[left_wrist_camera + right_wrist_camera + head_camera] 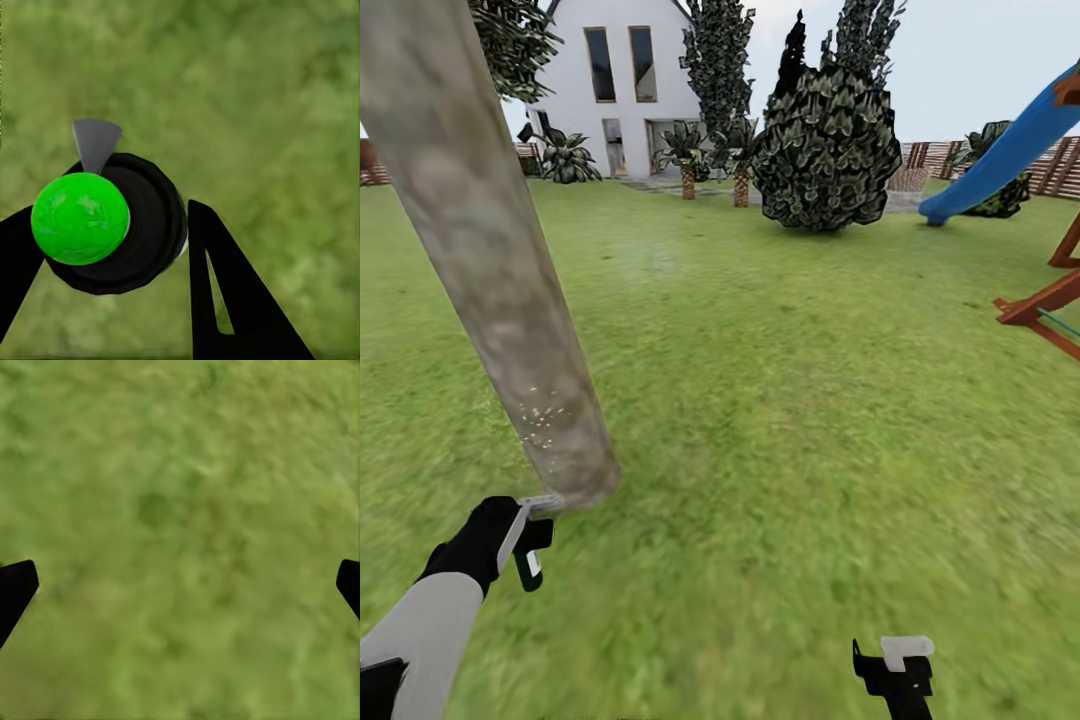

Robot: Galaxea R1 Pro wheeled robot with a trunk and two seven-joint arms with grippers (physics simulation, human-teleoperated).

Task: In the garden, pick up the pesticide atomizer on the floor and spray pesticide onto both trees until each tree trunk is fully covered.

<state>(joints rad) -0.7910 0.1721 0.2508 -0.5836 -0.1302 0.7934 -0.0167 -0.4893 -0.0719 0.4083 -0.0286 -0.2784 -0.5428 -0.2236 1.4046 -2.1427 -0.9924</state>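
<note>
Lawn (810,400): fills most of the frame.
Tree trunk (470,230): upper left; you've left white specks (540,415) near its base only, most bare.
Atomizer (112,221): your left gripper (525,535) clamps it, lower left.
Right gripper (895,665): jaws apart, empty.

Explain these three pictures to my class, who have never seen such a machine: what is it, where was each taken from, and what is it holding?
These are simulator renders of a wheeled robot with two arms. The head camera looks down over a green lawn. Its left gripper, on a white and black arm, sits near the base of a thick pale grey-brown tree trunk, which bears a few fine white specks. The camera on the left wrist shows that gripper shut on a dark round spray bottle with a bright green top, seen end-on between the black fingers. The right gripper hangs low; its wrist camera shows its fingertips wide apart over grass, holding nothing.
</note>
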